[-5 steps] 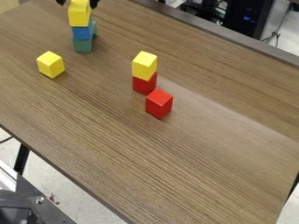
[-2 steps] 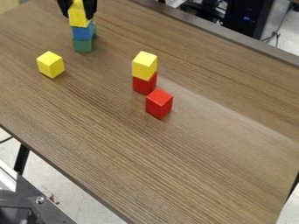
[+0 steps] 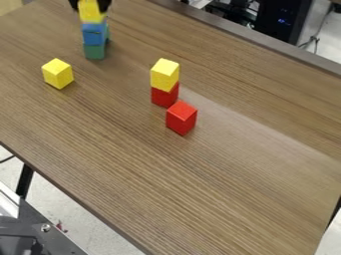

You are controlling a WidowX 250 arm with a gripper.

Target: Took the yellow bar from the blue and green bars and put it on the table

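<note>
1. The table (image 3: 220, 184) is the goal. A good landing place would be bare wood just in front of the tower, short of the other blocks, where the piece can stand flat.
2. On the table's near side of the tower is a second stack, a yellow cube (image 3: 164, 74) on a red block (image 3: 164, 96), with another red block (image 3: 181, 118) just beside it. Swing wide of these, and of the lone yellow block (image 3: 58, 73) to the left in the view.
3. The gripper (image 3: 91, 6) is at the top edge of the view, its fingers parted by about the block's width, one on each side of the yellow bar (image 3: 92, 13); it appears to have hold of it.
4. The yellow bar is upright over the blue block (image 3: 94, 34), which is on the green block (image 3: 94, 51). Some of the blue block's top shows, so the lift has probably begun.
5. The step in hand: keep an even squeeze and raise straight up until well clear, before going sideways. Any tilt or early drag could topple the blue block. Lower gently, release only once the base is flat.
</note>
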